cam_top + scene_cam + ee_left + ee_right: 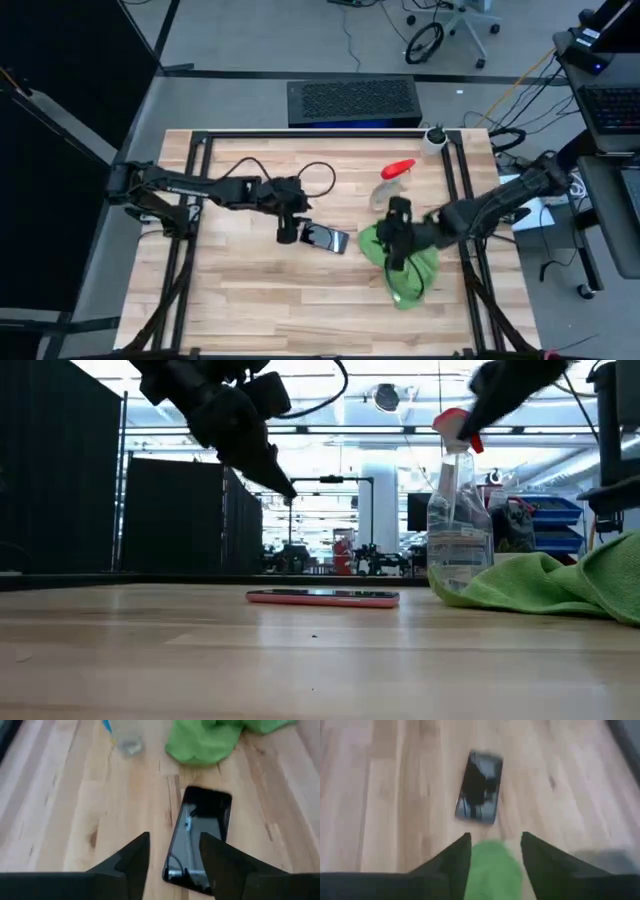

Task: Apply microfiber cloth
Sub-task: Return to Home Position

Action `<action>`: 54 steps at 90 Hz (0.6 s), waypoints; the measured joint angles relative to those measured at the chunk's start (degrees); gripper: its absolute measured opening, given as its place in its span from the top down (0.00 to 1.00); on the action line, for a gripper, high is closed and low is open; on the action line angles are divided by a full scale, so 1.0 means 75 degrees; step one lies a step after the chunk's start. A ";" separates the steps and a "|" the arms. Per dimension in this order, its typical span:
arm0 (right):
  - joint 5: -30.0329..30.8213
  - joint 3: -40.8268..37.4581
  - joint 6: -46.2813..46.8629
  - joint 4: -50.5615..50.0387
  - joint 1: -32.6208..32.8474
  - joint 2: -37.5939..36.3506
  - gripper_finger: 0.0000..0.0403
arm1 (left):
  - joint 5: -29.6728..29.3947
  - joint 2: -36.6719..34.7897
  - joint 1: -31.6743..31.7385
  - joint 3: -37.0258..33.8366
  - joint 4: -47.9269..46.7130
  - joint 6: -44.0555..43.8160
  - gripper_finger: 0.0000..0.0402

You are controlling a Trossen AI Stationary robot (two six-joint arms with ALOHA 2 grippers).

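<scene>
Microfiber cloth beneath right pincer

count — green microfiber cloth: 1 | phone: 1 | clear red-nozzled spray bottle: 1

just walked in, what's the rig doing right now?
Nothing is gripped. The phone lies flat on the table, and the microfiber cloth sits crumpled beside it, near the spray bottle. The left gripper hangs open above the phone. The right gripper hangs open above the cloth. Wiping looks done.
</scene>
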 joint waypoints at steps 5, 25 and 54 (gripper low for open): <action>-0.0448 -0.0427 -0.0402 0.0803 -0.0339 -0.0409 0.75 | 0.0187 0.0001 0.0121 -0.0001 -0.0039 0.0074 0.77; -0.2070 -0.2812 -0.1046 0.4041 -0.1422 -0.2359 0.98 | 0.0962 0.0002 0.0644 -0.0081 0.0116 0.0127 0.98; -0.2292 -0.4944 -0.1179 0.5657 -0.1644 -0.4766 1.00 | 0.1028 -0.0336 0.0916 -0.0694 0.1332 -0.0084 1.00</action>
